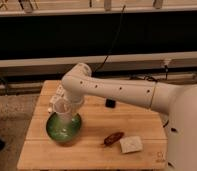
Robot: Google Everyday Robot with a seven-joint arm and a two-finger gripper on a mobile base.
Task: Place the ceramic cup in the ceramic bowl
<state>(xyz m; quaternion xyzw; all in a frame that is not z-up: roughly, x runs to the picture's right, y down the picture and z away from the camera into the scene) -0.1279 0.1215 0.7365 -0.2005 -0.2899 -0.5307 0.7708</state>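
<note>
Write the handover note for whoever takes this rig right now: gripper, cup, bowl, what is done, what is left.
Gripper: at the left side of the wooden table, over the bowl's far rim, at the ceramic cup. Whether it grips the cup cannot be told.
Ceramic cup: upright, at the gripper, over the ceramic bowl; cannot tell whether it touches the bowl's inside.
Bowl: on the table near its left front part.
Also on the table: a brown object and a white carton to the right, a small dark object behind the arm.
Done: cup brought to the bowl.
Left: confirm the cup rests in the bowl, release, withdraw the arm.
</note>
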